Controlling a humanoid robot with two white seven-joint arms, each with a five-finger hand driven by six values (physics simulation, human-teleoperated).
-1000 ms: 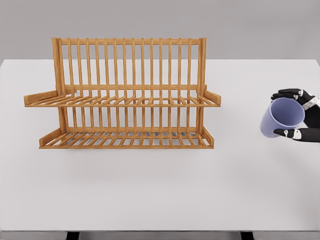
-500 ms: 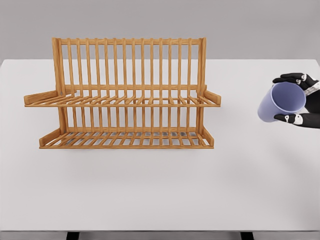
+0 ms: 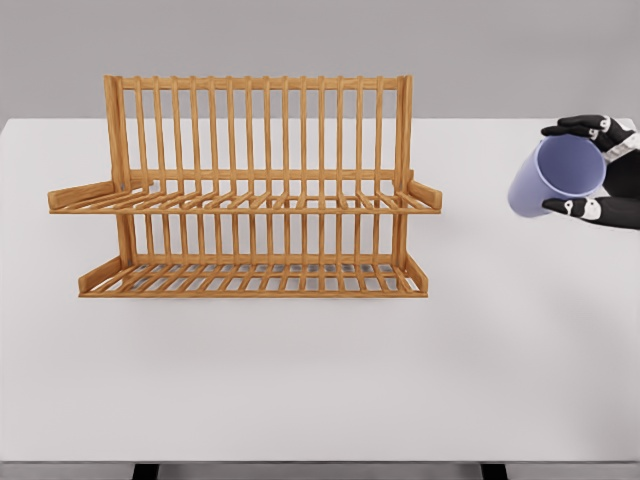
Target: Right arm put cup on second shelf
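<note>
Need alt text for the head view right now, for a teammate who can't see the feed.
The right hand grips a lavender cup, tilted with its opening facing the camera, at the right edge of a white table. A two-tier wooden dish rack stands to the left, apart from the cup, both shelves bare. The left arm is out of view.

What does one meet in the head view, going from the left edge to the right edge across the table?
Wooden dish rack with two shelves → bare white table → lavender cup, tilted and lifted → right hand gripping the cup at the picture's right edge.
</note>
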